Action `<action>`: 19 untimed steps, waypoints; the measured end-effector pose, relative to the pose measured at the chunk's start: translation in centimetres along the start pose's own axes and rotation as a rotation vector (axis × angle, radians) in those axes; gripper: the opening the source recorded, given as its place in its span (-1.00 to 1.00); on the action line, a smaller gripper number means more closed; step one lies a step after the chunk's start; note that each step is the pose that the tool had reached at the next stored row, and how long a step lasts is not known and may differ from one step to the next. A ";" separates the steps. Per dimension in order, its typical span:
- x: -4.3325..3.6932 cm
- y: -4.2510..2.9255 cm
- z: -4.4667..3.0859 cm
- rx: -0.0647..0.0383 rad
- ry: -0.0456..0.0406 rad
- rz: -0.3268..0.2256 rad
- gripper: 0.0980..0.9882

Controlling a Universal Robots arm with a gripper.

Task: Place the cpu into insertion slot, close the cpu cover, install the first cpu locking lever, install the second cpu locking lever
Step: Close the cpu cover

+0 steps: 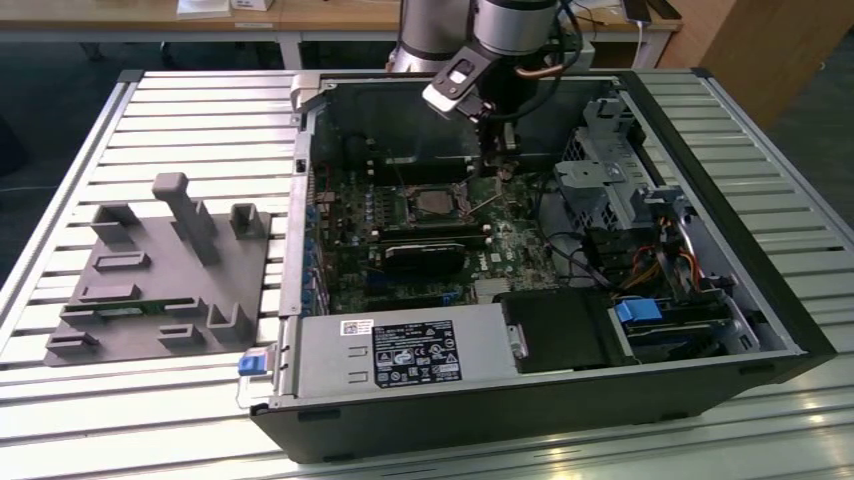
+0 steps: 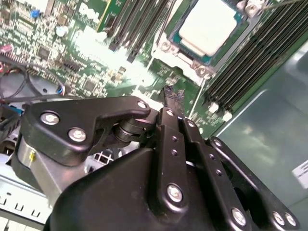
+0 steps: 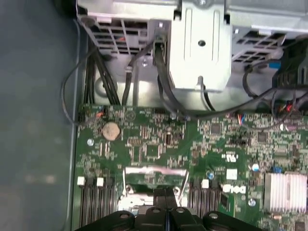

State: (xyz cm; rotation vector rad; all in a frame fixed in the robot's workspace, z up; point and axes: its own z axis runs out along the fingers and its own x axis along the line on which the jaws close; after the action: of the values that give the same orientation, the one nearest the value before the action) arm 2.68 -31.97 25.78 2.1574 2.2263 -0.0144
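Observation:
The cpu (image 2: 209,26), a square chip with a pale silver top, lies flat in the insertion slot (image 1: 430,203) on the green motherboard inside the open computer case. The silver cpu cover (image 2: 179,50) stands open beside the chip. A thin wire lever (image 2: 276,4) runs past the socket's corner. My gripper (image 2: 172,94) hovers just above the board beside the socket with its black fingers pressed together and nothing between them. In the exterior view the gripper (image 1: 505,170) hangs a little to that view's right of the socket. The shut fingers (image 3: 166,195) point at the socket's silver edge (image 3: 154,171).
Black memory slots (image 2: 250,62) flank the socket on both sides. A silver drive cage (image 3: 199,43) with black cables stands beyond the board. The power supply (image 1: 400,355) fills the case's near end. A grey fixture (image 1: 160,270) sits on the slatted table at the exterior view's left.

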 end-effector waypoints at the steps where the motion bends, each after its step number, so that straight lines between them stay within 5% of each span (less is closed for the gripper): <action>1: 0.00 0.29 0.01 0.002 0.0000 0.000 -0.98; 6: 0.01 1.50 0.07 0.008 0.0000 0.000 -0.98; 19: 0.38 3.32 0.30 0.010 0.0004 0.000 -0.98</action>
State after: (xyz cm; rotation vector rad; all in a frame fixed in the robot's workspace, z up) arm 5.99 -31.50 25.54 2.1620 2.2314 -0.0247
